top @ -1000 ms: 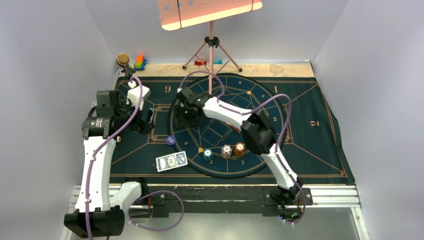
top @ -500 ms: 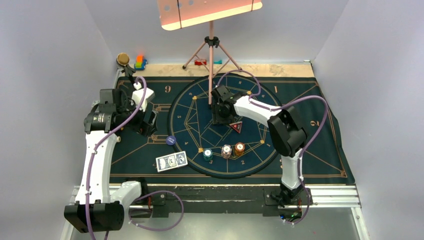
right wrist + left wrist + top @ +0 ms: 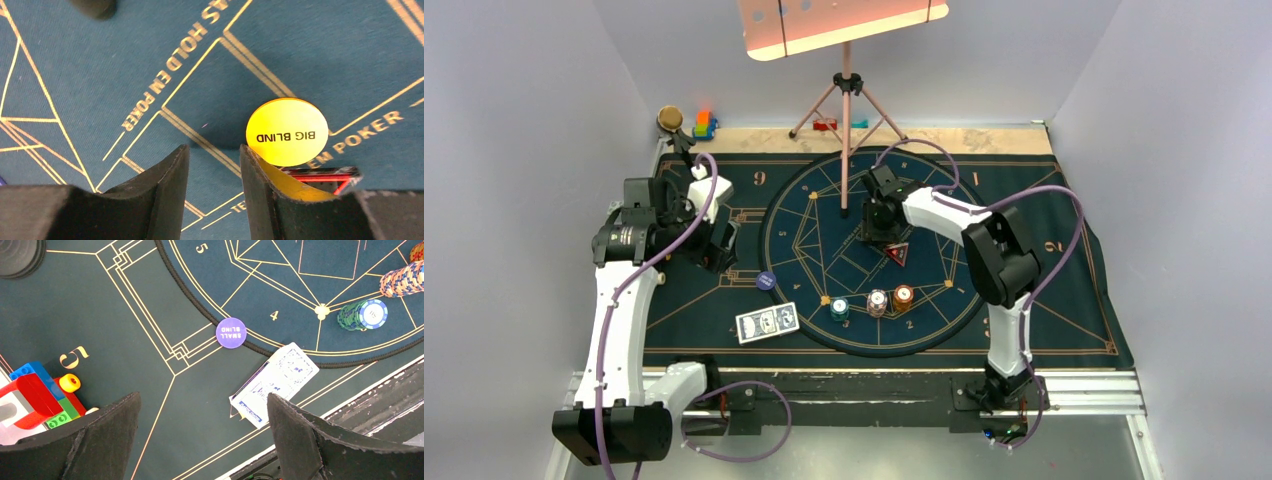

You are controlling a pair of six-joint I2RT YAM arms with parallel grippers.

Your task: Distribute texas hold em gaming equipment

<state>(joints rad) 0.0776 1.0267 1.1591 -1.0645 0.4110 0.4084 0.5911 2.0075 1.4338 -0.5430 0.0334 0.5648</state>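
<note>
A dark mat with gold lines covers the desk. At the far side stands a pink tripod (a pale board on top). Coloured toy blocks sit at the far-left corner, just beside a round brown disc.

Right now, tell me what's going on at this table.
The right gripper sits low over the middle of the poker mat, jaws slightly apart with nothing between them. The yellow BIG BLIND disc sits just outside one finger, beside the red-edged triangular marker. The left gripper hovers wide open and empty over the mat's left side, near the purple SMALL BLIND disc and the playing cards. Three chip stacks stand untouched near the front.
</note>
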